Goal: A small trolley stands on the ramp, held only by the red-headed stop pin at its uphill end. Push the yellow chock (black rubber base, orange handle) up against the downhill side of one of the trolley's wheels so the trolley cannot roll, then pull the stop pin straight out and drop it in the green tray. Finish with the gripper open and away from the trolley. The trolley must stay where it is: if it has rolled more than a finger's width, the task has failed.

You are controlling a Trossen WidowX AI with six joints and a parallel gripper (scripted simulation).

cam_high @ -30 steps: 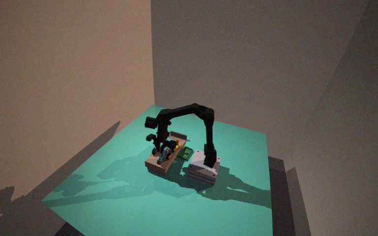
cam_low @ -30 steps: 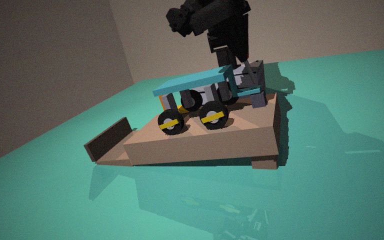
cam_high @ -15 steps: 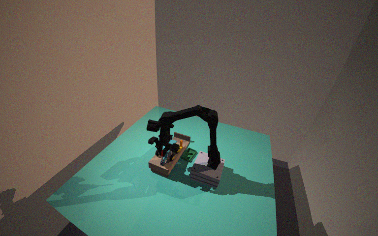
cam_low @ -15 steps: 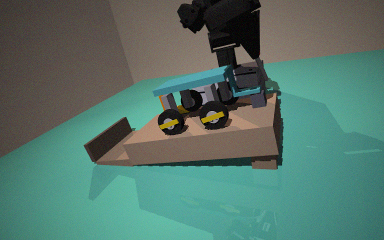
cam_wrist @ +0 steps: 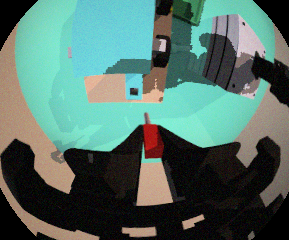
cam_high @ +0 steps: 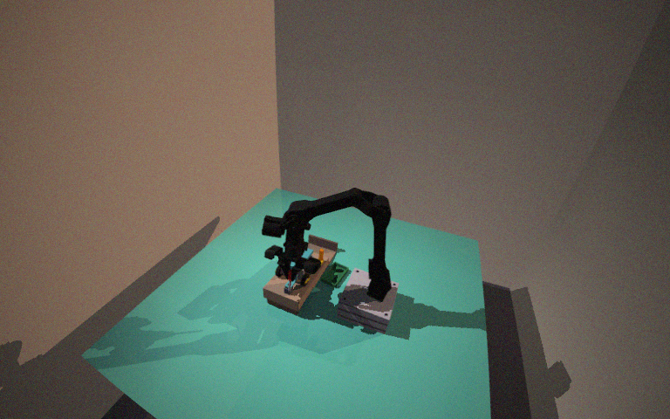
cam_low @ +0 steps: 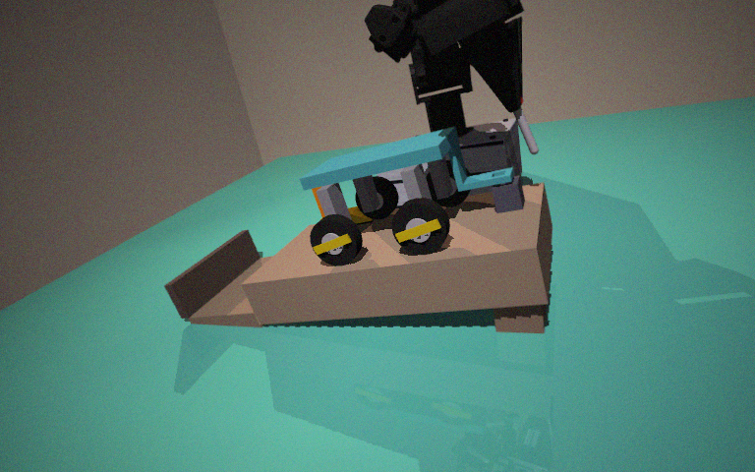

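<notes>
My tool [cam_low: 516,111] is clenched on the stop pin [cam_low: 527,134], and the pin hangs under it in the air, just above the high end of the ramp [cam_low: 405,280]. The red head [cam_wrist: 154,142] sits between my fingers and the thin grey shaft pokes down and out at a slant. The pin looks light, stiff and smooth (a bit slippery, I think), so the fat red head is the best place to hold it, not the skinny shaft.

The trolley [cam_low: 387,154] stands on the slope with its wheels in place. I can see a bit of the yellow chock [cam_low: 359,214] low between the wheels, but I cannot tell if it touches one.

The ramp is near the middle of the bench [cam_high: 421,332]. The green tray [cam_high: 337,273] sits just beside the ramp, toward the arm's base [cam_high: 367,303]. I think my next job is to carry the pin over there and let go.
</notes>
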